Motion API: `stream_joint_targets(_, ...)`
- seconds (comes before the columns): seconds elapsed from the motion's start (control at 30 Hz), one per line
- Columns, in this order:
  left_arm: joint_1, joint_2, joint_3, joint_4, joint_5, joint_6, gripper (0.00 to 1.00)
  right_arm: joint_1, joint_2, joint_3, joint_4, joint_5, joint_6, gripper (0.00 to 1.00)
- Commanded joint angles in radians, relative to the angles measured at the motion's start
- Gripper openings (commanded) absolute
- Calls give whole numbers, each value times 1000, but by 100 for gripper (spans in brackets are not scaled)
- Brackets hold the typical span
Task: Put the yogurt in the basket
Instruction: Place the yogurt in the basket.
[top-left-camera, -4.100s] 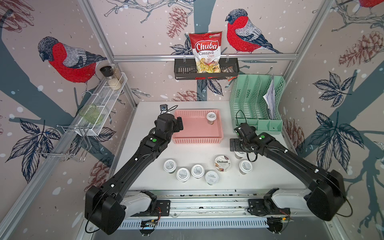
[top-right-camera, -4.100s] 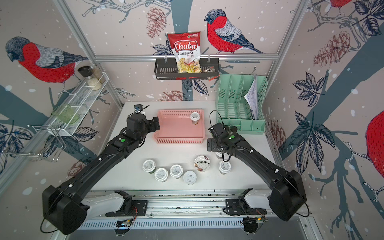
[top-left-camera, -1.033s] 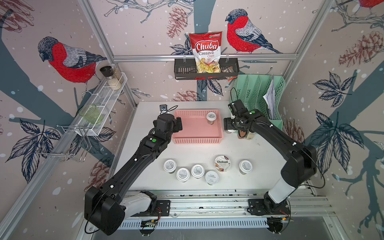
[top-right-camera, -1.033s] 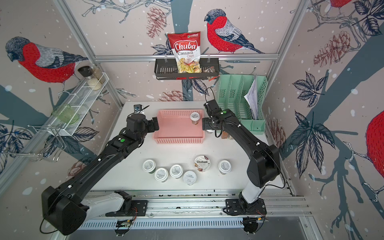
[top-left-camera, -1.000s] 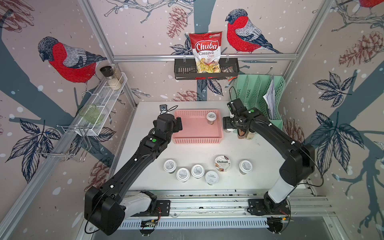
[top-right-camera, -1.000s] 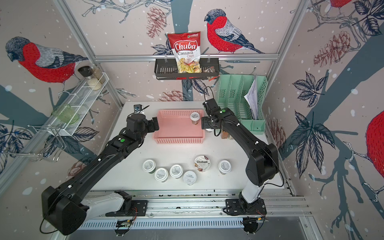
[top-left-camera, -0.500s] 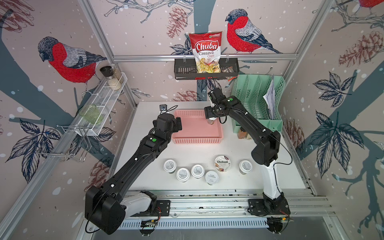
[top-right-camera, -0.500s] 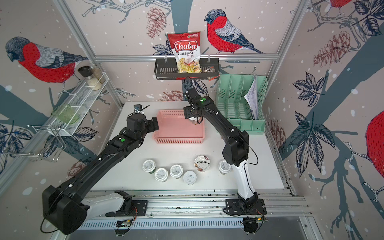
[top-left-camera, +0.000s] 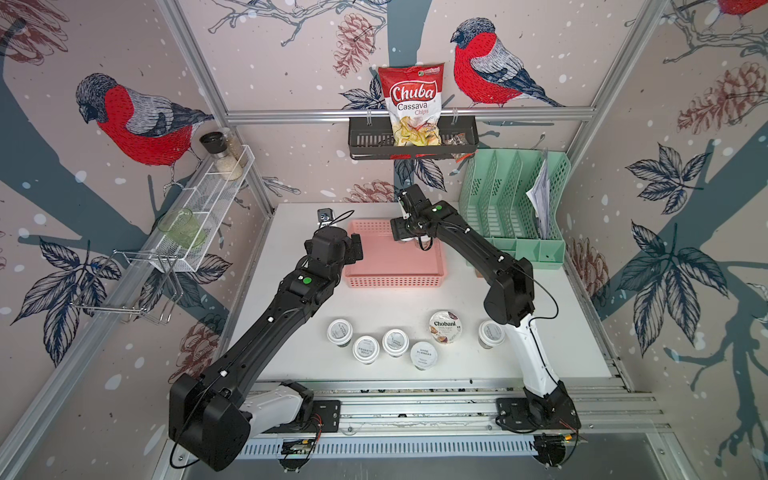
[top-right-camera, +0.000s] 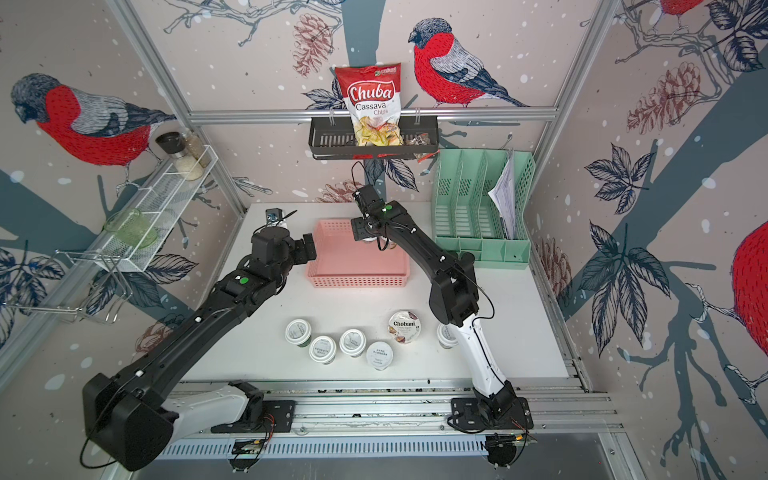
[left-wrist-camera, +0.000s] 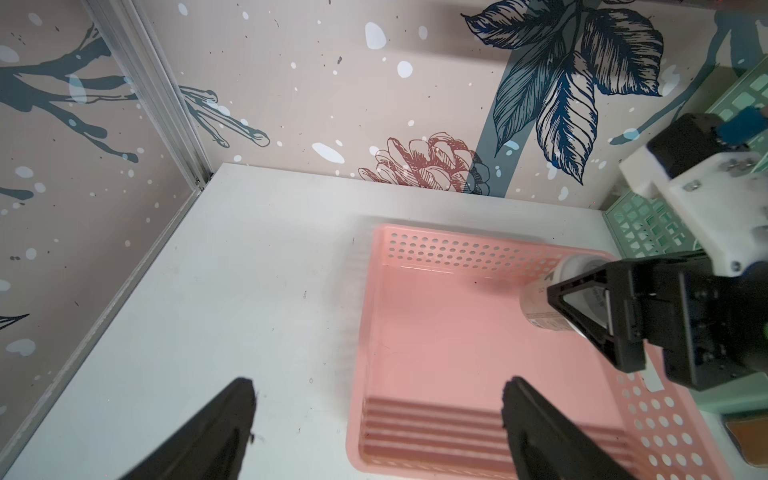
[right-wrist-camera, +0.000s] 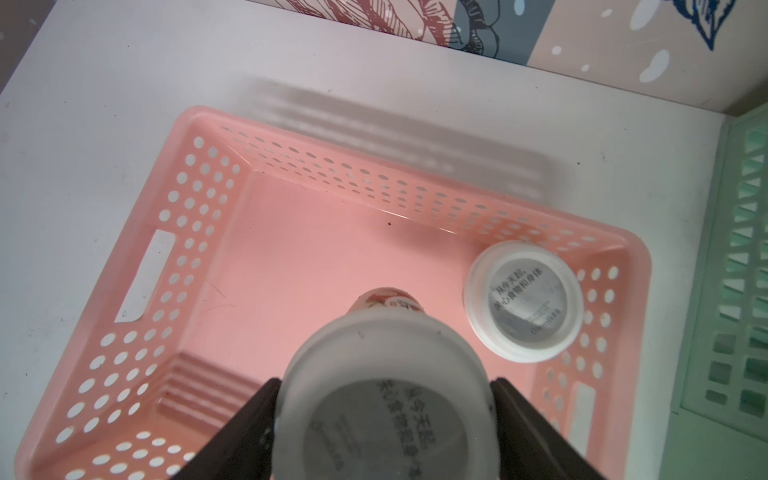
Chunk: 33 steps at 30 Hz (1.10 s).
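White-lidded yogurt cup (right-wrist-camera: 386, 370) hangs upright in right tool (right-wrist-camera: 384, 415) above basket (right-wrist-camera: 183, 232).

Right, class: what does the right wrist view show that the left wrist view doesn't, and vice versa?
Only the right wrist view: a second yogurt cup standing in a corner of the pink basket. Only the left wrist view: the left pincer, open over the basket's edge. Both: the gripped yogurt cup in the right pincer, the basket and mint-green organiser.

White-lidded yogurt cup (right-wrist-camera: 523, 301) stands in a corner of the pink basket (right-wrist-camera: 183, 224).
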<state>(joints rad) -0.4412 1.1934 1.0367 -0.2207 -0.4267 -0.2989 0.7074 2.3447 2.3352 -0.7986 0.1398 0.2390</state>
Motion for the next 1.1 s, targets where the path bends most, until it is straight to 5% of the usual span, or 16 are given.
stream_joint_targets(0.0, 2, 2, 2, 3, -5, -2, 96, 2, 24, -1, 95, 35, -13, 78)
stream_joint_targets(1.07, 2, 14, 3, 0, -14, 0, 96, -8, 170, 15, 127, 59, -43, 80)
